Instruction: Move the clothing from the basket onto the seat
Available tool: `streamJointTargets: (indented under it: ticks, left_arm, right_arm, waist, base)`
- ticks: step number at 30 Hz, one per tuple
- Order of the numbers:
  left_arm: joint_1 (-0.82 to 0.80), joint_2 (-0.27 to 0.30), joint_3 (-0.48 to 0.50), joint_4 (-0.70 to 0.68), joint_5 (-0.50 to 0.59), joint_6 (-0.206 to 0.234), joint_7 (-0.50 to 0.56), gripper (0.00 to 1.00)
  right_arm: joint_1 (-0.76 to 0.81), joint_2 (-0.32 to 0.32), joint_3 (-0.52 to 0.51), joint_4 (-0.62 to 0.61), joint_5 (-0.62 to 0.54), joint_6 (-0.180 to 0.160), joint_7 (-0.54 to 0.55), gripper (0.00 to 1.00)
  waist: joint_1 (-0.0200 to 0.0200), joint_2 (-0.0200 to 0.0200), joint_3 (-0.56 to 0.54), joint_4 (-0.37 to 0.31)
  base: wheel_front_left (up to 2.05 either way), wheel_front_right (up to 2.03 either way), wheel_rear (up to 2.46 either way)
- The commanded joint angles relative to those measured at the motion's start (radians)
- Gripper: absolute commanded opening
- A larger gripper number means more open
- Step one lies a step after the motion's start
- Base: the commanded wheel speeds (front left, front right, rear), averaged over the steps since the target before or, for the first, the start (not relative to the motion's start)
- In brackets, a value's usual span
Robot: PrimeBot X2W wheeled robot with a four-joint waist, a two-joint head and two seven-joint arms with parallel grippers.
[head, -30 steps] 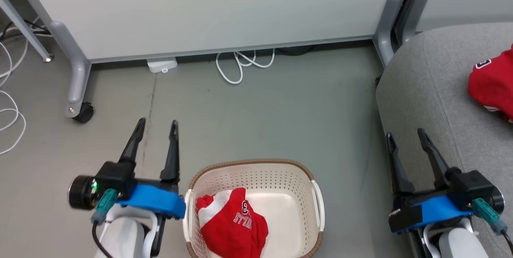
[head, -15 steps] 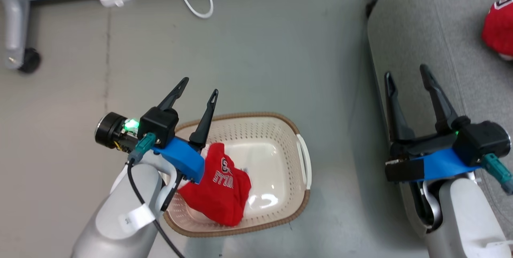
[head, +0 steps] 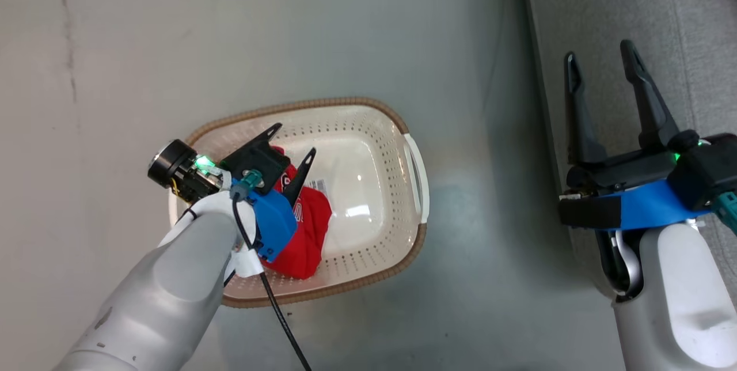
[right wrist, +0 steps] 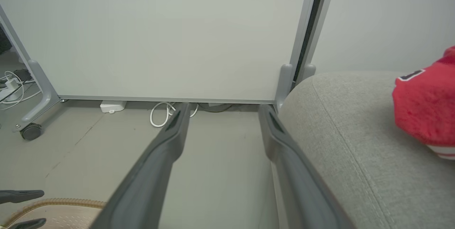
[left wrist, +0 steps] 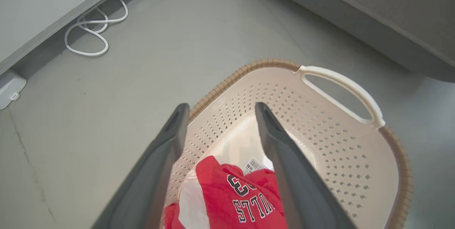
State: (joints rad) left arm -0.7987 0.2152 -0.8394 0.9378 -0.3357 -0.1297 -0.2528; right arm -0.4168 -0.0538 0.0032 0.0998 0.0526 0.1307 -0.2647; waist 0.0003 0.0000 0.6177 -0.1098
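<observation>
There was the left pincer (head: 295,139), fingers spread wide and tipped down into the basket (head: 339,100), nothing between them yet. Below it lay a red jersey (head: 311,221), crumpled into a heap against the basket's end wall on the left arm's side. The rest of the basket bottom lay bare, down to the barcode sticker (left wrist: 256,165). Whether the fingertips were touching cloth, I could not tell.

The basket stood on the floor (head: 288,25), near the seat (head: 679,14) but apart from it. The right pincer (head: 599,51) hung just as spread and empty at the seat's edge. A second jersey (right wrist: 423,115) was lying on top of the seat, back from its rounded corner.

As for the catch, that jersey looked light, limp and a little slick: thin sports knit with no stiffness to it. A single layer would likely slide out of the fingers, so the better hold was the raised bunch in the middle of the heap, several folds at once. It would probably unfurl and trail when lifted, so it wanted a high carry over the braided rim. The basket looked light enough to shift if a hem snagged.
</observation>
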Motion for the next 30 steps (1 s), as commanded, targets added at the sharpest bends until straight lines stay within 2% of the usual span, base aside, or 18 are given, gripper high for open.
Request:
streamJointTargets:
  ticks: [1, 7, 14, 19, 30]
  left_arm:
    - [-0.034, -0.001, -0.043, 0.028, -0.005, -0.001, 0.002, 1.00]
    - [-0.099, -0.013, -0.217, 0.131, -0.014, -0.001, 0.070, 1.00]
    - [-0.152, -0.015, -0.400, 0.206, -0.025, -0.001, 0.208, 1.00]
    - [-0.183, -0.007, -0.435, 0.212, -0.014, -0.001, 0.262, 1.00]
    - [-0.240, 0.025, -0.443, 0.232, 0.052, -0.001, 0.331, 1.00]
  right_arm:
    - [-0.025, 0.004, 0.000, -0.010, -0.005, 0.000, 0.000, 1.00]
    - [-0.059, 0.004, 0.002, -0.029, -0.017, 0.000, 0.000, 1.00]
    - [-0.084, 0.004, 0.008, -0.054, -0.028, 0.000, 0.000, 1.00]
    - [-0.096, 0.004, 0.013, -0.082, -0.026, 0.000, 0.000, 1.00]
    - [-0.093, 0.004, 0.015, -0.177, -0.034, 0.000, 0.000, 1.00]
  waist:
    - [-0.0003, 0.0000, 0.048, -0.012]
    - [-0.0003, 0.0000, 0.114, -0.017]
    - [-0.0003, 0.0000, 0.190, -0.027]
    - [-0.0003, 0.0000, 0.249, -0.041]
    - [-0.0003, 0.0000, 0.371, -0.076]
  base:
    - [0.00, 0.00, 0.00]
    - [0.00, 0.00, 0.00]
    - [0.00, 0.00, 0.00]
    - [0.00, 0.00, 0.00]
    - [0.00, 0.00, 0.00]
